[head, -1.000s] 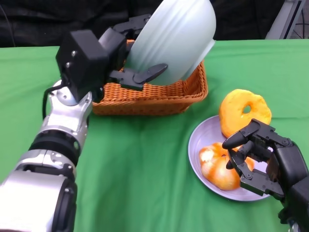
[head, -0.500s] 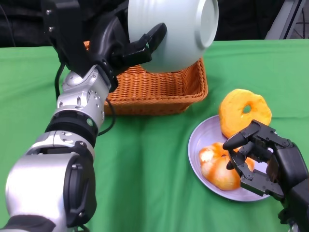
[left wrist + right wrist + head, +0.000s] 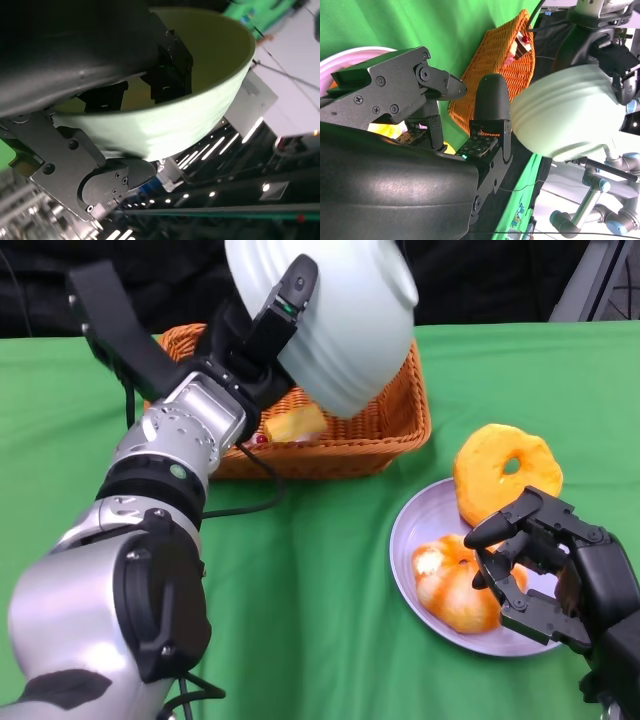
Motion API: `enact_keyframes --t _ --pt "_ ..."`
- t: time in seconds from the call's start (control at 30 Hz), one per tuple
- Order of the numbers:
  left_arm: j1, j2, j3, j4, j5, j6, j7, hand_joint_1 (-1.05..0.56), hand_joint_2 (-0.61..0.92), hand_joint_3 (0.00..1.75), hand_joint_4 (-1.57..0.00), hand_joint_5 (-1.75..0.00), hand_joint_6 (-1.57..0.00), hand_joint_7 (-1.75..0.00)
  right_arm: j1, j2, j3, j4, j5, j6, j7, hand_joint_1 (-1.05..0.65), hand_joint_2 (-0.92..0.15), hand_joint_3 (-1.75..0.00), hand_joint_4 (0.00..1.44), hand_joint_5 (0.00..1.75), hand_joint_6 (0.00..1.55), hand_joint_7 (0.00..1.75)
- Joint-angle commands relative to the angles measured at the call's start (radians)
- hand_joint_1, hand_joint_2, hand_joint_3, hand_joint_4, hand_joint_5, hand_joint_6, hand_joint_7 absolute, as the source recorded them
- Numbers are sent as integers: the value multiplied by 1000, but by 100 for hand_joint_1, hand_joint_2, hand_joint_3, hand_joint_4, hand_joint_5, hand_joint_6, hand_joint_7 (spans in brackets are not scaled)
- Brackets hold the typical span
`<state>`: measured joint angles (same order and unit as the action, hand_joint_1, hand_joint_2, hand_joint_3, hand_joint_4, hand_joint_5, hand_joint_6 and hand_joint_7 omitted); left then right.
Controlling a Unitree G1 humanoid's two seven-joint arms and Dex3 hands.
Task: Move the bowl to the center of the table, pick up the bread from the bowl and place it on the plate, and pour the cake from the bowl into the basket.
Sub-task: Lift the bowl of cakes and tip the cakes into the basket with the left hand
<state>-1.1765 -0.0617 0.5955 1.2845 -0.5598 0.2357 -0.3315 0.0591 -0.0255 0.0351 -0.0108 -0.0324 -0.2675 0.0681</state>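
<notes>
My left hand (image 3: 262, 335) grips the pale green bowl (image 3: 335, 315) by its rim and holds it tipped upside down over the orange wicker basket (image 3: 385, 435). A piece of yellow cake (image 3: 295, 423) lies inside the basket, below the bowl. The left wrist view shows the bowl (image 3: 165, 125) with my fingers (image 3: 170, 70) over its rim. Two pieces of orange bread (image 3: 505, 475) (image 3: 455, 590) sit on the lavender plate (image 3: 410, 530). My right hand (image 3: 550, 570) hovers over the plate's near right side with fingers curled and holds nothing. The right wrist view shows the bowl (image 3: 565, 120) and basket (image 3: 495, 60).
A green cloth (image 3: 300, 590) covers the table. A dark backdrop runs behind the table's far edge. Another robot arm (image 3: 592, 205) shows in the right wrist view beyond the table.
My left hand has rolled the bowl further over, from on its side to mouth down above the basket. The cake now lies in the basket. My right hand has stayed still.
</notes>
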Motion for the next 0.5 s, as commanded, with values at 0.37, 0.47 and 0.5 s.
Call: enact_keyframes --t 0.37,0.47,0.5 --pt "-28 11 53 -11 -46 72 -8 -25 74 77 -86 -175 -71 -175 10 -10 -16 -9 9 -3 -2 0 -74 -75 69 152 60 138" --pt "-32 11 29 -21 -27 55 -26 -26 75 69 -87 -175 -69 -175 9 -12 -17 -8 2 -5 -5 -1 -74 -74 69 152 60 139" --pt "-37 11 18 -27 -19 48 -31 -26 75 70 -87 -175 -68 -174 9 -11 -17 -8 3 -3 -4 0 -74 -74 69 152 60 139"
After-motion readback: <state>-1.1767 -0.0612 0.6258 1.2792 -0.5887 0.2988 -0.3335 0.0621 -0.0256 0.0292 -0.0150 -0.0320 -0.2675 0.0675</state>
